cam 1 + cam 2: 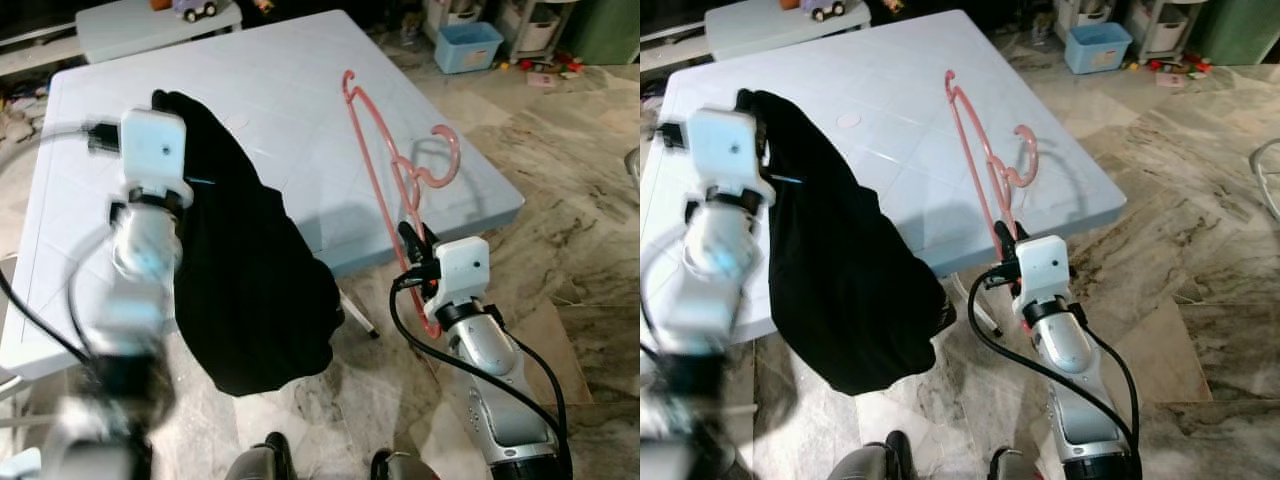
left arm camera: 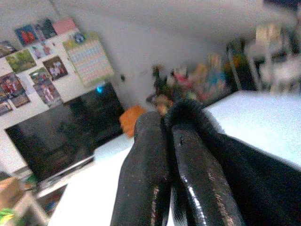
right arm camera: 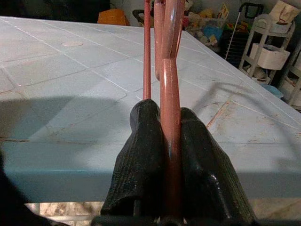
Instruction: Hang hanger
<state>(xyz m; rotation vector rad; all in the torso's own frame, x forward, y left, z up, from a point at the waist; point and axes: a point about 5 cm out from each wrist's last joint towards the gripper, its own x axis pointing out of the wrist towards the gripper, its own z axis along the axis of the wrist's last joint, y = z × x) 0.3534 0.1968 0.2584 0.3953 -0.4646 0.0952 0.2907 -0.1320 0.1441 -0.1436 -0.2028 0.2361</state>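
A pale blue square plastic table [image 1: 290, 90] stands on a grey-veined marble floor [image 1: 560, 200], with a blue plastic bin [image 1: 468, 45] and white wire shelving [image 3: 270, 56] beyond it.

Pink hanger [image 1: 375, 170] against a pale blue table [image 1: 290, 90] with faint diagonal lines. Black garment [image 1: 250, 290], small print near one edge. Black fingers on the right gripper [image 3: 170, 155] and left gripper [image 2: 171, 155]. Floor [image 1: 590, 220] is beige marble, grey-veined. Blue bin [image 1: 468, 46] behind.
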